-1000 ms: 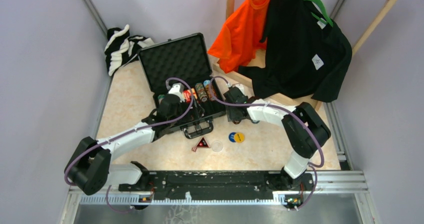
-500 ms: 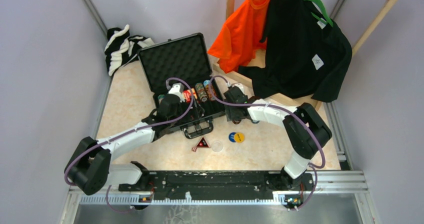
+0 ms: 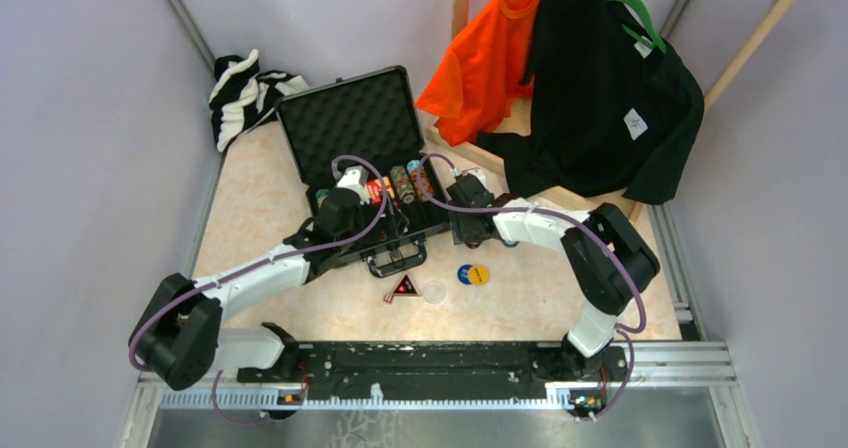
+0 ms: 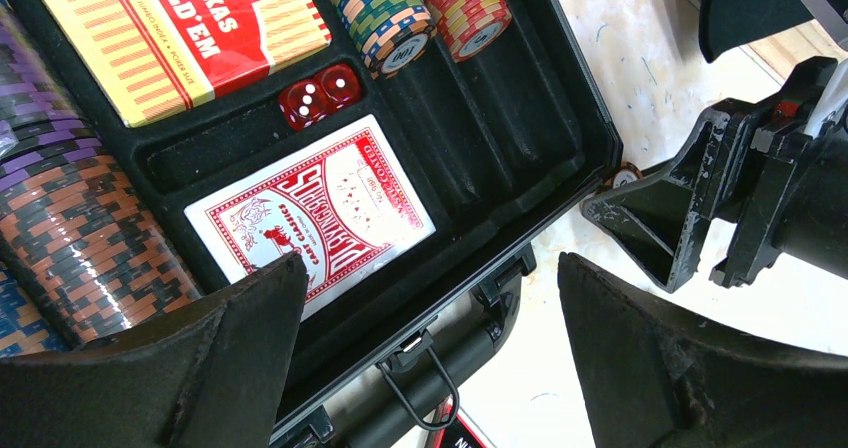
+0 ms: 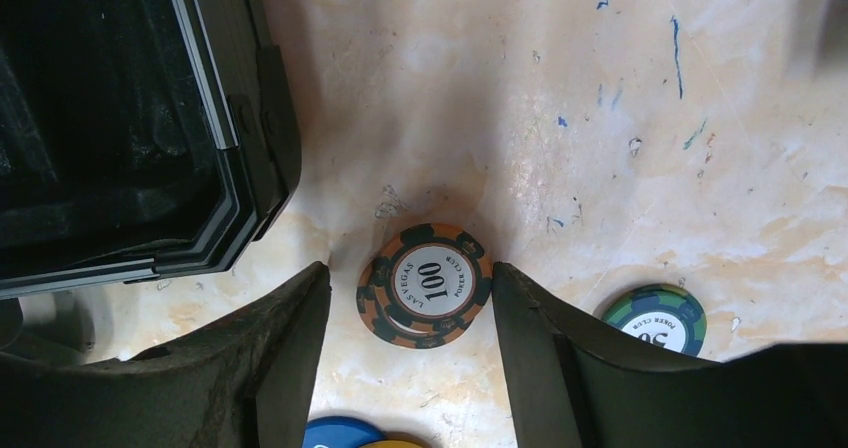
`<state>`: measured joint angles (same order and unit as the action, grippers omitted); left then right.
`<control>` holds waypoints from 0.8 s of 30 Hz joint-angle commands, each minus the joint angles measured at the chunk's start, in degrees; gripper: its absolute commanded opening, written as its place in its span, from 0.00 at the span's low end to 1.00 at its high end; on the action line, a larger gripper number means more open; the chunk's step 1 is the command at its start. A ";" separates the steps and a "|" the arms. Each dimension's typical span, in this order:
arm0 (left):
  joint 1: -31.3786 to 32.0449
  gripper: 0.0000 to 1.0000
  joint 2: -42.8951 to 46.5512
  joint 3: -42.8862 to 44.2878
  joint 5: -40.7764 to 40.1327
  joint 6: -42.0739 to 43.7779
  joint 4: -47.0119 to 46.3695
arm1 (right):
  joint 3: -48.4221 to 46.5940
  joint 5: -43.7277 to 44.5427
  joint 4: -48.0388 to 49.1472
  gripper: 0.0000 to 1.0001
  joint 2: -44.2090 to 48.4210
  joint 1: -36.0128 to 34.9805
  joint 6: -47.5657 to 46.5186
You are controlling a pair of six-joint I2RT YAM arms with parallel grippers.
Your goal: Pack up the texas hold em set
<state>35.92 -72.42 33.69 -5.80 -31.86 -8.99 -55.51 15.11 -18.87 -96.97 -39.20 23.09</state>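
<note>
Right gripper (image 5: 408, 273) hangs spread, not yet pinching. Its fingers straddle the orange-and-black 100 chip (image 5: 424, 285) lying flat on the table (image 5: 560, 98) directly beneath, just outside the black briefcase (image 5: 235, 158) corner. Left gripper (image 4: 430, 278), wide apart and empty, hovers over the red card deck (image 4: 310, 213) — farther off.
</note>
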 commanded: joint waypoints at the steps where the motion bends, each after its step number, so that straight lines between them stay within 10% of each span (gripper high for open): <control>1: 0.29 1.00 0.99 0.72 -0.38 0.61 -0.32 | 0.64 -0.57 0.29 0.60 1.13 -0.02 -0.24; 19: 0.29 1.00 1.50 0.58 0.13 0.29 -0.34 | 2.53 0.17 -0.06 0.49 3.85 -0.36 0.20; 24: 0.29 1.00 1.54 0.59 -0.03 0.37 -0.34 | 1.96 -0.08 0.68 0.59 3.17 -0.35 -0.02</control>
<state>35.92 -72.07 33.69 -5.78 -31.86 -8.99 -53.25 14.87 -19.66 -95.09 -39.24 23.24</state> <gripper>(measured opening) 0.998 0.551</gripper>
